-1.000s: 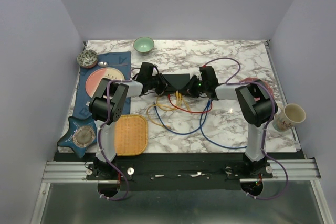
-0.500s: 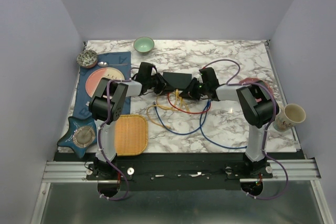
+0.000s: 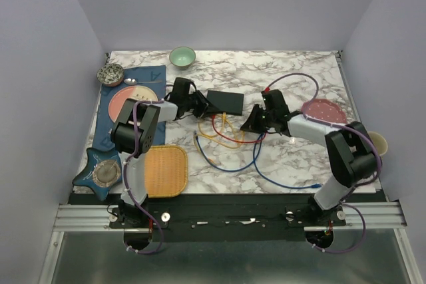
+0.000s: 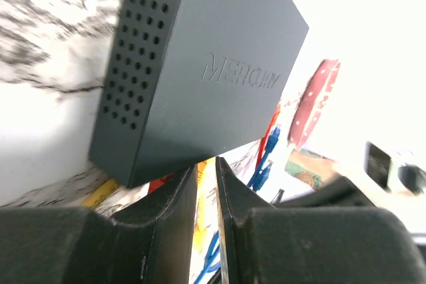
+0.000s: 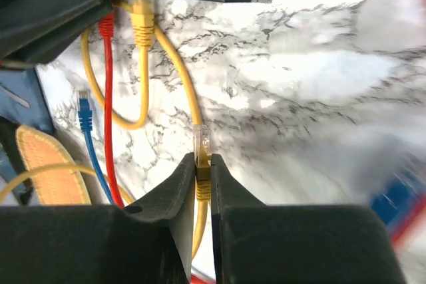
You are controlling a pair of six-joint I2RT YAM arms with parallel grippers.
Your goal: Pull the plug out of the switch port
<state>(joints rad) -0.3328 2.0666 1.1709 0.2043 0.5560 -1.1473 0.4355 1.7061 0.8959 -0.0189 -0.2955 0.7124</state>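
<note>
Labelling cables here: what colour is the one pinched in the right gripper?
Yellow cable, with a clear plug tip; clearest in the right wrist view.

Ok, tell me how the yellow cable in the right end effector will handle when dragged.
Likely floppy: the yellow cable lies in loose curves rather than a straight line. Probably light, since the right end effector holds it by a narrow fingertip pinch alone. Its clear plug looks rigid and might snag the red cable.
</note>
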